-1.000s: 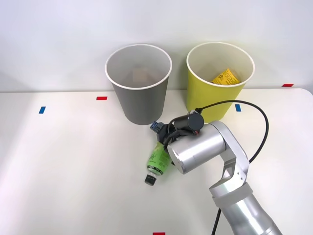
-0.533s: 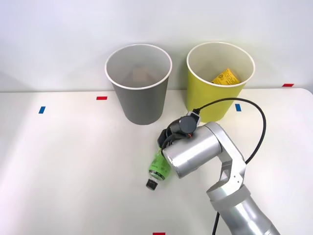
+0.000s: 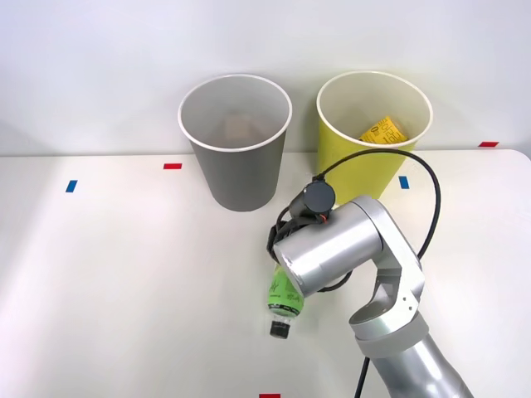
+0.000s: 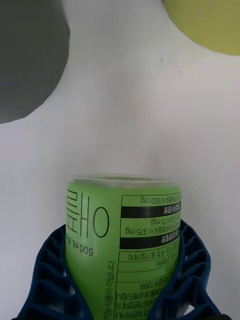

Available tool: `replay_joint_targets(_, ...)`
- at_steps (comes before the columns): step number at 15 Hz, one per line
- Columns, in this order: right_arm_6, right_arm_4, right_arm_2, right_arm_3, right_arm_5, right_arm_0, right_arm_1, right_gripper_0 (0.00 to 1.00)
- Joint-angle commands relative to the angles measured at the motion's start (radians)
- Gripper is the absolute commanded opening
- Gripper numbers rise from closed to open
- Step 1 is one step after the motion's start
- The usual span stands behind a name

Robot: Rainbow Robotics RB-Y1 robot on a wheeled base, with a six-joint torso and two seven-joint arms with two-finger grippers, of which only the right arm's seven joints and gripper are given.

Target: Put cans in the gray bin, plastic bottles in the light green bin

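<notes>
White surface [image 3: 124, 282] bearing small red tape marks [image 3: 172, 166] and blue tape marks [image 3: 71, 186] near its edges, set against a plain pale wall [image 3: 99, 66].

One gray bin [image 3: 236, 141], one light green bin [image 3: 373, 137], one plastic bottle [image 3: 284, 294]

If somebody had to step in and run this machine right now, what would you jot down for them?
Right gripper: shut on the green bottle, blue fingers on either side of its body. The bottle is in front of the two bins, cap end pointing toward the robot; whether it is off the table is unclear.
Gray bin: upright at the back, something pale inside, hard to identify.
Light green bin: upright on the gray bin's right side, a yellow item already inside.
Left to do: carry the bottle to the light green bin and release it.
</notes>
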Motion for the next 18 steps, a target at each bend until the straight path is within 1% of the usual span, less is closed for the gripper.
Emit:
replay_joint_targets(1,0.227,0.013,-0.012,-0.062,-0.054,0.0,0.001,0.0)
replay_joint_targets(4,0.454,0.013,-0.041,-0.085,-0.177,0.002,0.002,0.0)
replay_joint_targets(8,0.652,0.004,-0.092,-0.128,-0.339,0.018,-0.004,0.0)
replay_joint_targets(9,0.7,-0.031,-0.113,-0.154,-0.396,0.045,-0.012,0.0)
replay_joint_targets(12,0.815,-0.211,-0.162,-0.243,-0.563,0.127,-0.059,0.0)
replay_joint_targets(15,0.829,-0.324,-0.189,-0.33,-0.579,0.158,-0.065,0.0)
replay_joint_targets(16,0.832,-0.39,-0.21,-0.352,-0.591,0.158,-0.055,0.0)
replay_joint_targets(17,0.841,-0.467,-0.233,-0.361,-0.629,0.158,-0.042,0.0)
replay_joint_targets(18,0.849,-0.521,-0.245,-0.361,-0.677,0.158,-0.032,0.0)
